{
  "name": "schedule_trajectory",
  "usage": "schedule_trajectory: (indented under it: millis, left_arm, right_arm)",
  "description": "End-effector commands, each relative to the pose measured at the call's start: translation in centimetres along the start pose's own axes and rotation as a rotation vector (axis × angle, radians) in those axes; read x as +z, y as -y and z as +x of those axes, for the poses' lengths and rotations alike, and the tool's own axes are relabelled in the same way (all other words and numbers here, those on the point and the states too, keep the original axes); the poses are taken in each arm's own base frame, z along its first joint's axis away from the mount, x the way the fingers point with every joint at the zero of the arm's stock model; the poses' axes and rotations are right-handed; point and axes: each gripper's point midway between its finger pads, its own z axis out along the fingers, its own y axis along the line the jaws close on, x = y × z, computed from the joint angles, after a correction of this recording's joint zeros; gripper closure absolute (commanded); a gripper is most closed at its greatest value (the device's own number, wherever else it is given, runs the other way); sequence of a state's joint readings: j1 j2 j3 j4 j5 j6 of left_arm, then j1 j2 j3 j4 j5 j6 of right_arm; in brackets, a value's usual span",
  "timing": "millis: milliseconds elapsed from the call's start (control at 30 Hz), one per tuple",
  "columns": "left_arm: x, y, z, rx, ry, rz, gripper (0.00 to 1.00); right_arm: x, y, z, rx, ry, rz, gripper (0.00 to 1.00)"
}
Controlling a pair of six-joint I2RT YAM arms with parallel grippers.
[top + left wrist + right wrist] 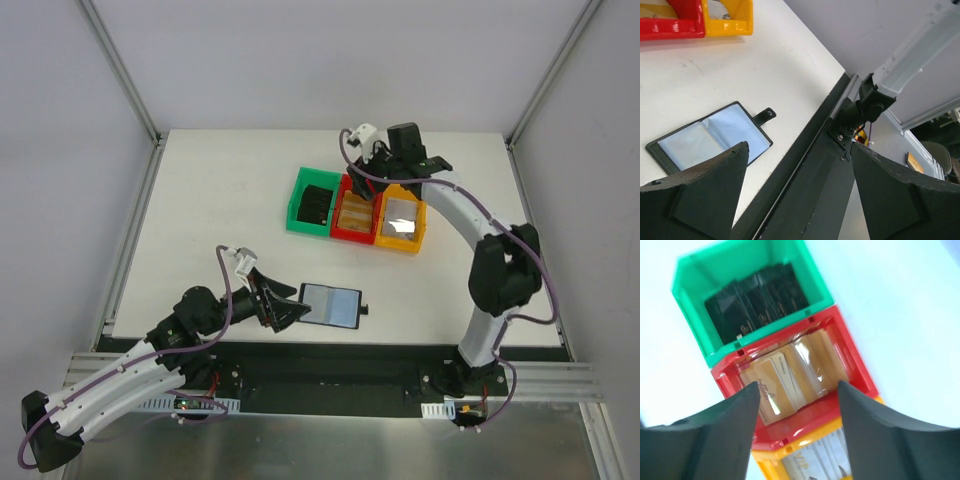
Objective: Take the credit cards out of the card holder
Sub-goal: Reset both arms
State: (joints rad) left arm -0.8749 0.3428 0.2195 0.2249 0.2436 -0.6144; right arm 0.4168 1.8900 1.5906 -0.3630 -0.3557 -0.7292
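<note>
Black card holder lies open and flat on the white table near its front edge, grey-blue lining up, small tab sticking out on its right. We see the left gripper high above the holder's left end, fingers spread wide with nothing between them; it does not touch the holder. Right gripper hangs over the red bin, jaws apart and empty. Tan cards in red, black cards in the green bin, pale cards in the yellow bin.
</note>
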Motion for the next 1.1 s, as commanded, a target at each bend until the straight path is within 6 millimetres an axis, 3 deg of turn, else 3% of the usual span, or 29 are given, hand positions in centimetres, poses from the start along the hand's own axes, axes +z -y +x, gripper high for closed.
schedule_trajectory:
  millis: [0,133,233,300,367,467,600,700,767,900,1067]
  left_arm:
    - [-0.1,-2.0,-1.1,-0.028,0.065,-0.115,0.17]
    - [-0.4,-4.2,-1.3,-0.072,0.110,-0.231,0.10]
    - [-0.4,-5.0,-1.7,-0.101,0.108,-0.302,0.01]
    - [-0.5,-5.7,-1.7,-0.104,0.075,-0.367,0.01]
    - [-0.9,-6.9,-1.9,-0.127,0.062,-0.469,0.01]
    - [-1.6,-8.6,-2.0,-0.164,0.054,-0.612,0.01]
    - [-2.4,-10.0,-2.7,-0.219,0.067,-0.764,0.01]
    - [-2.5,-10.5,-2.7,-0.256,0.072,-0.823,0.01]
    - [-2.5,-10.8,-2.6,-0.276,0.075,-0.849,0.01]
    - [-2.3,-11.3,-2.5,-0.291,0.066,-0.886,0.01]
    - [-2.2,-11.5,-2.8,-0.255,0.052,-0.910,0.01]
  right_arm:
    - [-7.6,-0.3,-8.2,0.110,0.314,0.124,0.05]
    - [-11.1,-2.9,-8.2,0.250,0.398,0.139,0.04]
    - [-13.0,-4.1,-6.0,0.335,0.383,0.228,0.04]
    - [-14.5,-4.5,-3.8,0.347,0.368,0.328,0.04]
    - [-15.6,-4.0,-0.3,0.378,0.317,0.471,0.04]
    - [-16.6,-4.8,4.9,0.440,0.213,0.545,0.04]
    - [-17.7,-7.4,9.2,0.506,0.207,0.532,0.04]
    - [-17.9,-9.0,11.3,0.545,0.267,0.498,0.04]
    - [-18.1,-9.1,12.2,0.564,0.305,0.526,0.04]
    - [-18.4,-9.4,10.8,0.557,0.350,0.495,0.04]
    - [-17.6,-10.5,10.6,0.552,0.272,0.420,0.04]
